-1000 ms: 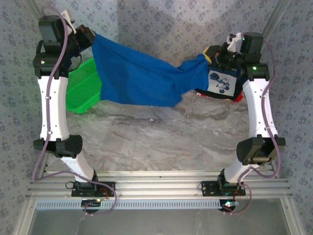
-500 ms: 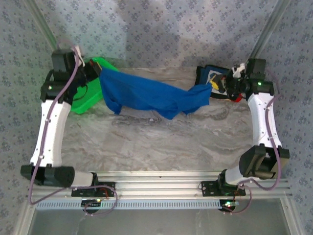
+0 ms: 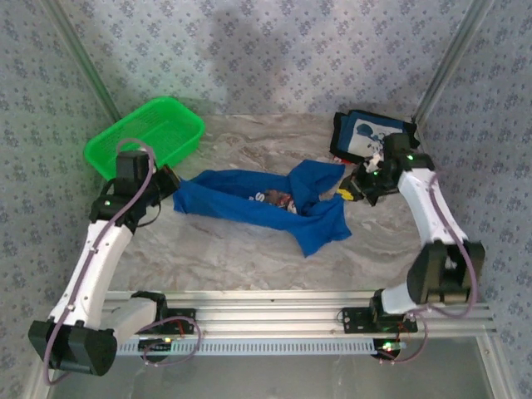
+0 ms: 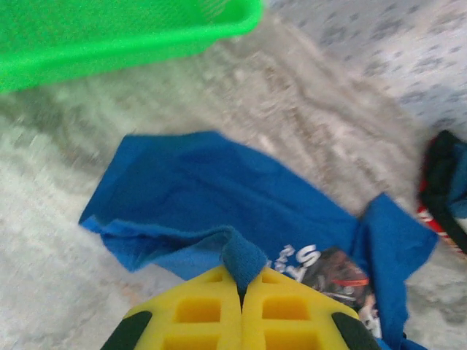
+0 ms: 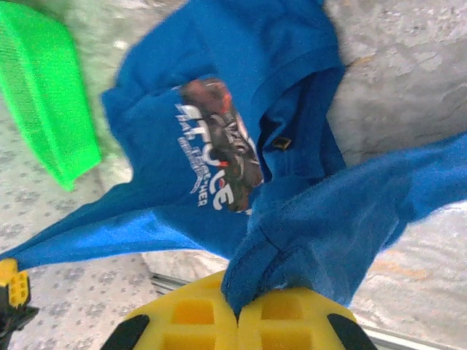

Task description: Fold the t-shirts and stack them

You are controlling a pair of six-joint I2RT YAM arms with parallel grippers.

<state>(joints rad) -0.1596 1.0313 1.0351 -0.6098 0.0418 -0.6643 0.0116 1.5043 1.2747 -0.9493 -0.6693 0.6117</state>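
At the counter's far left corner, the mesh basket; at the far right corner, the cartoon-panel t-shirt. Between them and nearer, lying left to right on the counter, the lettered t-shirt, pinched at its left end by the left gripper and at its right side by the right gripper.

Crumpled blue t-shirt on marble table
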